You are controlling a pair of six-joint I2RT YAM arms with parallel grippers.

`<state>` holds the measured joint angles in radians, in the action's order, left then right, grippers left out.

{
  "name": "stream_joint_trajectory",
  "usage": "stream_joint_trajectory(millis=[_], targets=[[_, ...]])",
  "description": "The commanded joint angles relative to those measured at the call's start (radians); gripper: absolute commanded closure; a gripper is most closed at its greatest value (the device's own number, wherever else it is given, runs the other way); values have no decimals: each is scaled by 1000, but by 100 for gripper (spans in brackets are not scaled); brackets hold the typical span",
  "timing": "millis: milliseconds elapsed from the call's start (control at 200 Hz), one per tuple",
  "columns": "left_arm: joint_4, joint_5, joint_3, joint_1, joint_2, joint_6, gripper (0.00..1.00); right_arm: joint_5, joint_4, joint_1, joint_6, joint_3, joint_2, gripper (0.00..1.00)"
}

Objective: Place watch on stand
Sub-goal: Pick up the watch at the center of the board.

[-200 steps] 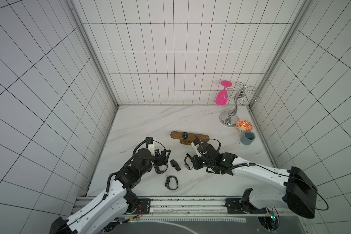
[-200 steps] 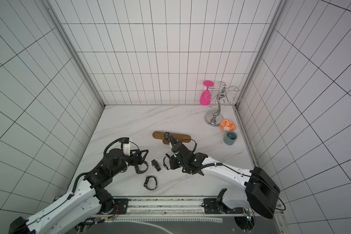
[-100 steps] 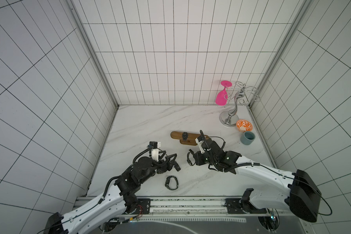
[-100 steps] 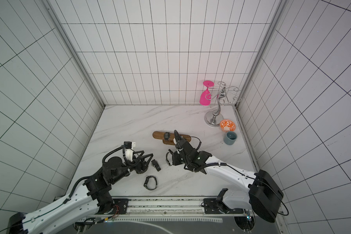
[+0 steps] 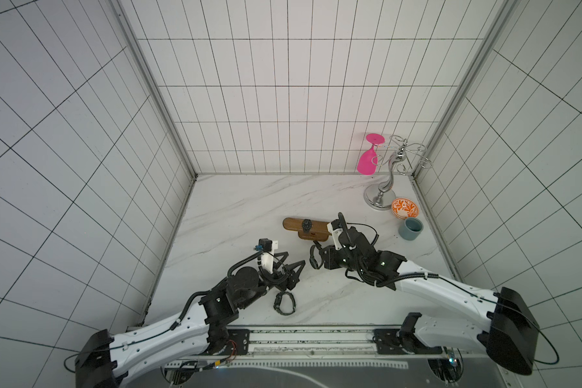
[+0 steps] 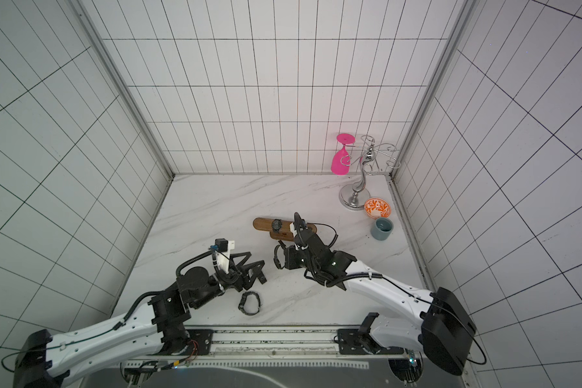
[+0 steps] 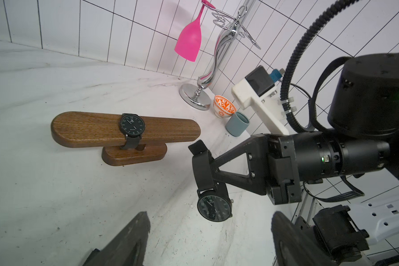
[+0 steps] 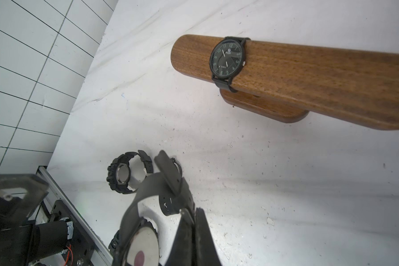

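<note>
The stand (image 5: 294, 224) (image 6: 264, 223) is a brown wooden bar on a short base, mid-table, with one black watch (image 5: 306, 225) (image 7: 132, 123) strapped round it. My right gripper (image 5: 318, 258) (image 7: 203, 170) (image 8: 191, 230) is shut on the strap of a second black watch (image 5: 314, 260) (image 7: 213, 207) (image 8: 143, 248), which hangs just above the table in front of the stand. My left gripper (image 5: 294, 260) (image 6: 256, 260) (image 7: 211, 230) is open and empty, its fingers pointing at the hanging watch from the left. A third watch (image 5: 284, 304) (image 8: 122, 173) lies on the table near the front edge.
A chrome wire rack (image 5: 383, 188) with a pink glass (image 5: 367, 161) hanging on it stands in the back right corner. An orange patterned bowl (image 5: 405, 208) and a grey-blue cup (image 5: 410, 229) sit beside it along the right wall.
The left arm has dropped lower and swung its open gripper right, towards the hanging watch. The right gripper with its watch has shifted slightly back towards the stand.
</note>
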<state>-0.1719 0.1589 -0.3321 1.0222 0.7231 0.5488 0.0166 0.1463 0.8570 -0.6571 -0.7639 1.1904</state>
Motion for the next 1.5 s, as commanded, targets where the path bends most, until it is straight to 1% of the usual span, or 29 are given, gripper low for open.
stream_joint_trajectory(millis=[0,110,205,315,470,700,785,865,1099,1194,1289,1354,1499], targets=[[-91,55,-14,48,47,-11,20,-10,-67,-4,-50,-117,-29,100],[-118,80,-28,79,103,-9,23,-12,-90,4,-62,-118,-34,100],[-135,84,-34,82,144,15,25,-13,-108,22,-58,-117,-38,100],[-180,59,-36,82,174,44,26,-46,-137,64,-43,-106,-47,100],[-197,37,-52,82,216,70,28,-61,-162,92,-38,-92,-51,100],[-207,36,-47,82,218,89,33,-82,-175,120,-15,-93,-57,100],[-208,35,-48,82,218,88,37,-92,-178,126,-9,-93,-58,100],[-205,38,-50,83,219,89,40,-93,-180,131,-2,-94,-57,100],[-203,49,-51,82,215,95,41,-107,-182,148,9,-96,-54,100],[-201,61,-53,83,217,100,48,-110,-182,152,13,-99,-53,100],[-185,68,-62,82,219,106,49,-112,-183,155,16,-99,-54,100],[-183,64,-65,82,221,106,53,-113,-183,157,18,-100,-52,100],[-184,68,-68,82,224,111,53,-119,-181,162,27,-101,-50,100]])
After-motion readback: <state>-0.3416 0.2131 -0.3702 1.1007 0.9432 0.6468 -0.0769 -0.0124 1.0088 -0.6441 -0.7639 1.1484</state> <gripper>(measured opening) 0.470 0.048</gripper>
